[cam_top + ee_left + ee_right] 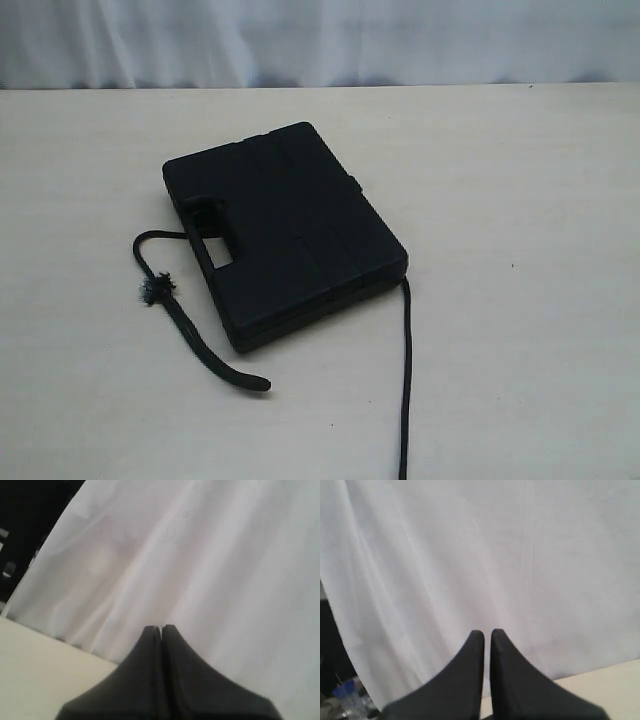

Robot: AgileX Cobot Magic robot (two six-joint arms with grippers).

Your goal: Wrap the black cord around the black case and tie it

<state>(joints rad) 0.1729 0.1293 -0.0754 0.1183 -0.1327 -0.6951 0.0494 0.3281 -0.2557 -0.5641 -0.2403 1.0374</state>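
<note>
The black case (285, 225) lies flat and slightly turned on the pale table, its handle slot facing the near left. The black cord (178, 305) runs under the case: one end curls out at the left, carries a frayed tuft (157, 290) and ends near the front, while the other stretch leaves at the case's right corner and runs to the bottom edge. Neither arm shows in the exterior view. My left gripper (160, 628) is shut with nothing in it and faces a white curtain. My right gripper (487, 633) is shut too, a thin slit between its fingers, holding nothing.
A white curtain (320, 40) hangs behind the far edge of the table (520, 200). In the right wrist view a blue-topped object (345, 692) sits low beside the curtain, in a dark area.
</note>
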